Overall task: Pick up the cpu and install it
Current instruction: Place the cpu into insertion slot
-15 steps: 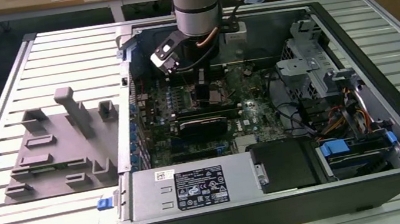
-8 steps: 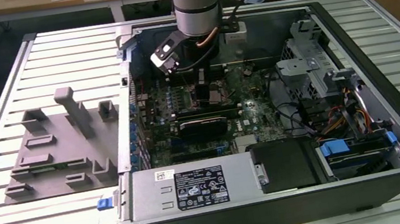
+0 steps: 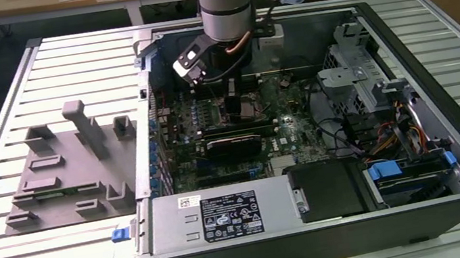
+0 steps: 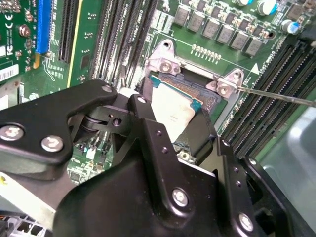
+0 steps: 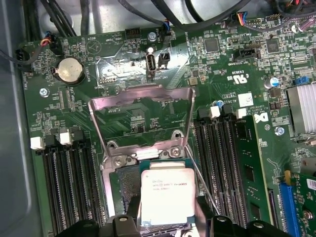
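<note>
Right now my jaws are pinched on the cpu (image 5: 167, 195), holding it by two sides just above the socket (image 5: 124, 183). The silver socket lid (image 5: 143, 98) stands open. Black memory slots (image 5: 69, 187) run along both sides on the green motherboard (image 5: 118, 74), inside the computer case (image 3: 320, 245).
</note>
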{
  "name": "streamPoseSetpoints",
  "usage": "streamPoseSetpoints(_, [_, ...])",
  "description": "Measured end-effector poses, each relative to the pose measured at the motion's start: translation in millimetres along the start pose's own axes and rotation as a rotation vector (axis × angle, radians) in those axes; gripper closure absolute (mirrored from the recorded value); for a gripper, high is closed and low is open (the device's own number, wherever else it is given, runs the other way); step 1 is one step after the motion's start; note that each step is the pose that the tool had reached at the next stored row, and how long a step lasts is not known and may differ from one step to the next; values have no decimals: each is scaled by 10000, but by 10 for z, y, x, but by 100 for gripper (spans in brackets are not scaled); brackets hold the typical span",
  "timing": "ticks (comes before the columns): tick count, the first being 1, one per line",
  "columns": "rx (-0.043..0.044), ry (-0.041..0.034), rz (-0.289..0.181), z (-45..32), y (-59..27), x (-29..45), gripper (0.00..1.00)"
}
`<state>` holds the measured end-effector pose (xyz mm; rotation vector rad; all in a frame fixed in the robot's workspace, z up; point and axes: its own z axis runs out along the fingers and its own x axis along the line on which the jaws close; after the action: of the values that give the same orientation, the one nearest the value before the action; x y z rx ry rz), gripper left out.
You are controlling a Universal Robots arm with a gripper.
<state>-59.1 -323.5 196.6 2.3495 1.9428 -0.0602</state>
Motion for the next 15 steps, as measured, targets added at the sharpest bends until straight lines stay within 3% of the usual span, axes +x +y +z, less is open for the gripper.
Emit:
streamPoseSetpoints(10, [11, 73, -1, -14, -34, 25, 48])
streamPoseSetpoints(15, [26, 198, -82, -14, -46, 33, 48])
